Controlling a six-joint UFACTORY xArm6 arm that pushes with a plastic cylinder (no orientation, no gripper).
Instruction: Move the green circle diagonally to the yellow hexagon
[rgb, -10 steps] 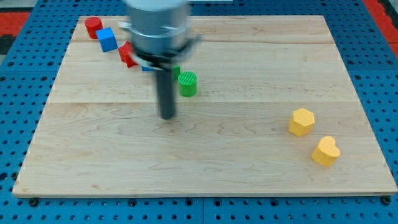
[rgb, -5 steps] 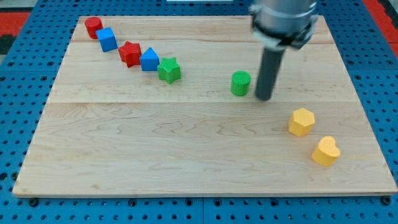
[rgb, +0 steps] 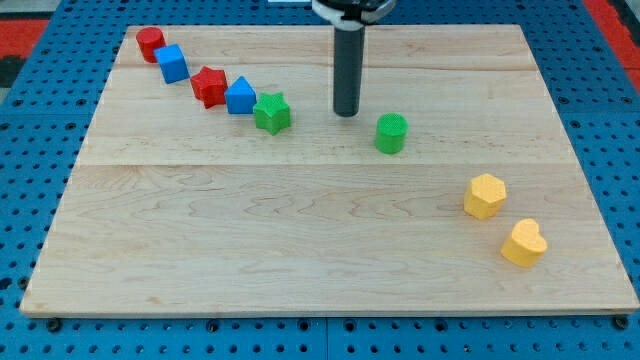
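The green circle (rgb: 391, 133) stands on the wooden board, right of centre in the upper half. The yellow hexagon (rgb: 485, 195) lies lower and to the view's right of it, well apart. My tip (rgb: 346, 113) rests on the board just up and to the left of the green circle, a small gap between them. The rod rises straight up to the view's top edge.
A yellow heart (rgb: 524, 243) lies just below right of the hexagon. A diagonal row runs from the upper left: red cylinder (rgb: 150, 43), blue cube (rgb: 171, 63), red star (rgb: 209, 86), blue block (rgb: 240, 96), green star (rgb: 272, 112). The board (rgb: 200, 260) sits on blue pegboard.
The green circle was pushed from near the green star to the right over the first half second. My tip then went from the circle's right side to its upper left.
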